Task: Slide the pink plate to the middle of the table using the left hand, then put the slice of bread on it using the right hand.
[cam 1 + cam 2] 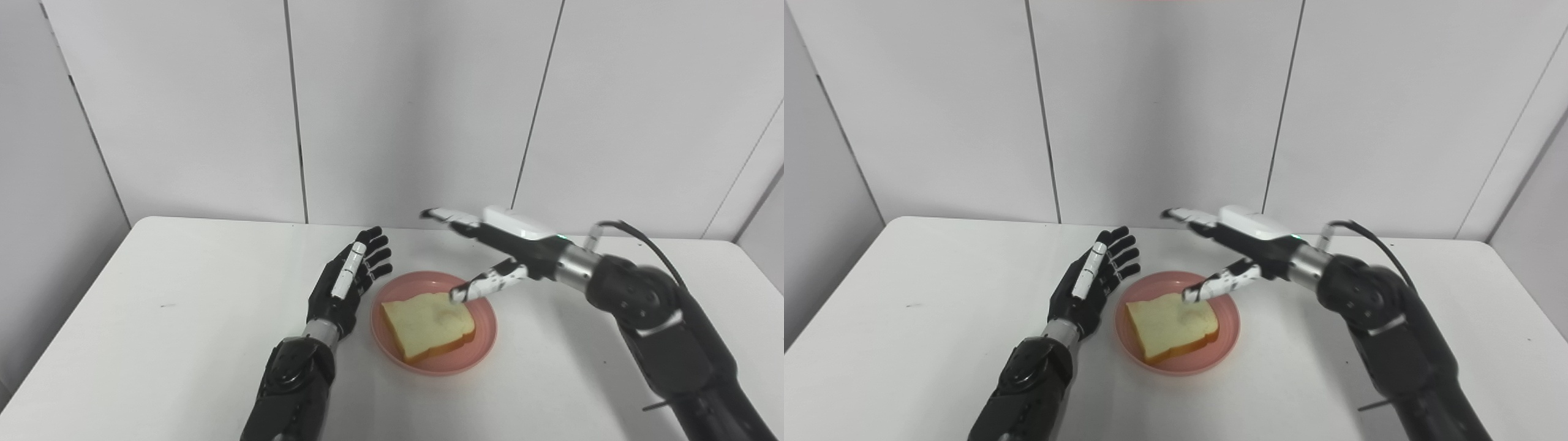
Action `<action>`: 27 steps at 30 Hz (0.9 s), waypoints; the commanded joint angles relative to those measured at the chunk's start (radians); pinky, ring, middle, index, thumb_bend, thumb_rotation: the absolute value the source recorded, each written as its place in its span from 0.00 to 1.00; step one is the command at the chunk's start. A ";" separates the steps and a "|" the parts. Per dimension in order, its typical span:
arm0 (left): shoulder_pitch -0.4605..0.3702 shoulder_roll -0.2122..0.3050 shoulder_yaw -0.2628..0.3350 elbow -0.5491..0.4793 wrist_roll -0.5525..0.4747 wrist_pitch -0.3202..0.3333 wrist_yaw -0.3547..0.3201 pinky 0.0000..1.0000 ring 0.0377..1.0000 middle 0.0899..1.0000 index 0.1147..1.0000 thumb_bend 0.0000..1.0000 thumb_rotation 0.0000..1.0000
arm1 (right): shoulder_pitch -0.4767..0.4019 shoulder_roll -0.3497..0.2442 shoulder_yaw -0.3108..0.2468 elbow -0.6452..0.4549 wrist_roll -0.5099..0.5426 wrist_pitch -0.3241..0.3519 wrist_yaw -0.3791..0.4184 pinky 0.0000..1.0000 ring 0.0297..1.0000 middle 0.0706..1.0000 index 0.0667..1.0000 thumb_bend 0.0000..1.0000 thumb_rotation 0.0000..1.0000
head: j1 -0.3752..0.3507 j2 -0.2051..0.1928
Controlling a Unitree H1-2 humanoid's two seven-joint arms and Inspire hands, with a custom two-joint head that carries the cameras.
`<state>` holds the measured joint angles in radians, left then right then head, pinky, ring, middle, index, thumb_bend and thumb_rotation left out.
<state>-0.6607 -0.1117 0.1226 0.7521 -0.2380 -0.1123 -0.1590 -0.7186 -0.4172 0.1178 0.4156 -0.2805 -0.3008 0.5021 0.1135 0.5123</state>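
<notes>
Bread slice lies flat on the pink plate, crust edge toward the near side, and the plate sits close to the middle of the white desk. From my remote station, both steps of the job look done: plate in the centre, bread resting on it with nothing gripping it.

My right hand hangs over the far right part of the plate, its fingers spread wide and empty; the lowest fingertip hovers just above the far corner of the slice, and I cannot tell from either view whether it touches the bread. My left hand stands just beside the plate's left rim, palm turned toward it, fingers straight and apart, holding nothing; it appears to be apart from the rim by a narrow gap.

What remains, as I judge it, is only to draw both arms back clear of the plate without nudging it. Grey wall panels close the far side of the scene.
</notes>
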 commanded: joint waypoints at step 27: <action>0.047 -0.011 -0.020 -0.133 0.094 -0.071 0.178 1.00 1.00 0.97 0.87 0.79 0.67 | 0.112 0.320 -0.313 0.030 0.454 0.309 -0.415 0.93 0.93 0.93 0.92 0.81 0.98 | -0.050 0.009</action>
<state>-0.5880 -0.1212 0.1080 0.6478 -0.1476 -0.1810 0.0152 -0.5767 -0.1024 -0.1993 0.4784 0.1599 0.0249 0.0901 0.0629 0.5200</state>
